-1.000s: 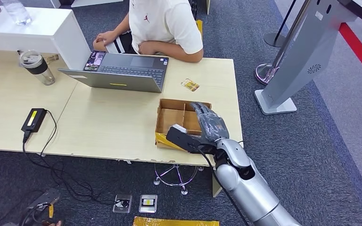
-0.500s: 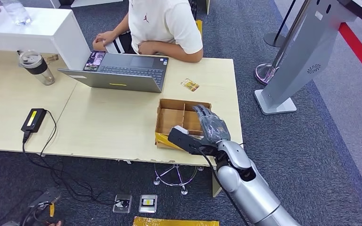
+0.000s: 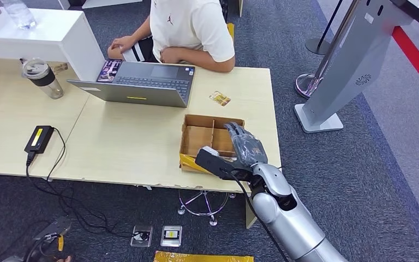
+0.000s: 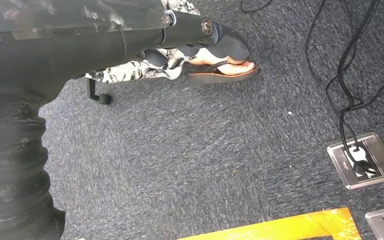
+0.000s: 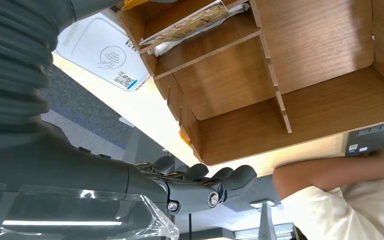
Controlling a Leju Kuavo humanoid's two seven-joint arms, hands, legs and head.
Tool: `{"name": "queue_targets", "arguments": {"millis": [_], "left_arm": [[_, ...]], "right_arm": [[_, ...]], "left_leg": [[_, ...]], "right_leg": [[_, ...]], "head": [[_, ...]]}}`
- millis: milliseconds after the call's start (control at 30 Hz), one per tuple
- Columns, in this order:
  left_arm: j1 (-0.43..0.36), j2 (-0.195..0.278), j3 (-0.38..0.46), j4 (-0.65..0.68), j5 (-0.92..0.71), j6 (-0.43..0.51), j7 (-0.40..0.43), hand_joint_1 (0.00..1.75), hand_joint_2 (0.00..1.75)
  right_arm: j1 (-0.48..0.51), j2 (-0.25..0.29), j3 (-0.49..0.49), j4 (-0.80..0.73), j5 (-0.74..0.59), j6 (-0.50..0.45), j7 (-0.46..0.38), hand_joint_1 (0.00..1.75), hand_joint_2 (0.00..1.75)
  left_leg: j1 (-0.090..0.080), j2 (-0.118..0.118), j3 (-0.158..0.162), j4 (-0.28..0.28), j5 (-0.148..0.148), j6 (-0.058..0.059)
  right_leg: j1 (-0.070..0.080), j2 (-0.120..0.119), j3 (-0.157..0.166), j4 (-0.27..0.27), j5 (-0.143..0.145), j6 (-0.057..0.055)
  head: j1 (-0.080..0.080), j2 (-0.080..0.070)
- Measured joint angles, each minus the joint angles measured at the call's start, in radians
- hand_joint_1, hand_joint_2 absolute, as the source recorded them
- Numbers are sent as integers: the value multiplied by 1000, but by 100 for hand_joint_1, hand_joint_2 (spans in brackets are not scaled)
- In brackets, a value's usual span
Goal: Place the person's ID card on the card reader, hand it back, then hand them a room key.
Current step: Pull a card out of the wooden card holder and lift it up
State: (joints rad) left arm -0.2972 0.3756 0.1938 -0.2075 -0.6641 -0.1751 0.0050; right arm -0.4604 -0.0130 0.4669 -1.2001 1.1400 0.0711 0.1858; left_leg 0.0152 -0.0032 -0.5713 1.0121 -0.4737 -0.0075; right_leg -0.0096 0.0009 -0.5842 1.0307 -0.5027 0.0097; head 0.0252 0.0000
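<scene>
My right hand (image 3: 245, 145) hovers over the right side of an open wooden compartment box (image 3: 197, 135) near the table's front edge, fingers stretched out with nothing in them. In the right wrist view the fingers (image 5: 215, 185) lie past the box's (image 5: 300, 75) far rim. One compartment holds a stack of patterned cards (image 5: 192, 22). A white card reader (image 5: 105, 52) lies beside the box on its right side. A small yellowish card (image 3: 220, 98) rests on the table between the box and the seated person (image 3: 191, 27). My left hand (image 4: 215, 40) hangs above the carpet, holding nothing.
An open laptop (image 3: 142, 82) stands before the person. A lidded cup (image 3: 42, 77) and a black power adapter (image 3: 39, 138) with its cable sit on the left table. A grey kiosk stand (image 3: 343, 71) rises at the right. Floor sockets (image 4: 362, 160) and cables lie on the carpet.
My right hand has drawn slightly back and to the right over the box. The person and the card on the table have not moved.
</scene>
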Motion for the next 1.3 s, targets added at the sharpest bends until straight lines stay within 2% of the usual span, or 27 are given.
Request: {"name": "queue_targets", "arguments": {"millis": [400, 833, 1300], "left_arm": [[0, -1, 3, 0, -2, 0, 0, 0, 175], [-1, -5, 19, 0, -19, 0, 0, 0, 175], [-5, -8, 25, 0, -27, 0, 0, 0, 175]], "right_arm": [[10, 0, 0, 0, 3, -2, 0, 0, 175], [18, 1, 0, 34, 0, -61, -11, 0, 175], [19, 4, 0, 58, -3, -63, -9, 0, 175]], "left_leg": [[0, 0, 0, 0, 0, 0], [0, 0, 0, 0, 0, 0], [0, 0, 0, 0, 0, 0]], "right_leg": [[0, 0, 0, 0, 0, 0], [0, 0, 0, 0, 0, 0], [0, 0, 0, 0, 0, 0]], "head": [[0, 0], [0, 0], [0, 0]]}}
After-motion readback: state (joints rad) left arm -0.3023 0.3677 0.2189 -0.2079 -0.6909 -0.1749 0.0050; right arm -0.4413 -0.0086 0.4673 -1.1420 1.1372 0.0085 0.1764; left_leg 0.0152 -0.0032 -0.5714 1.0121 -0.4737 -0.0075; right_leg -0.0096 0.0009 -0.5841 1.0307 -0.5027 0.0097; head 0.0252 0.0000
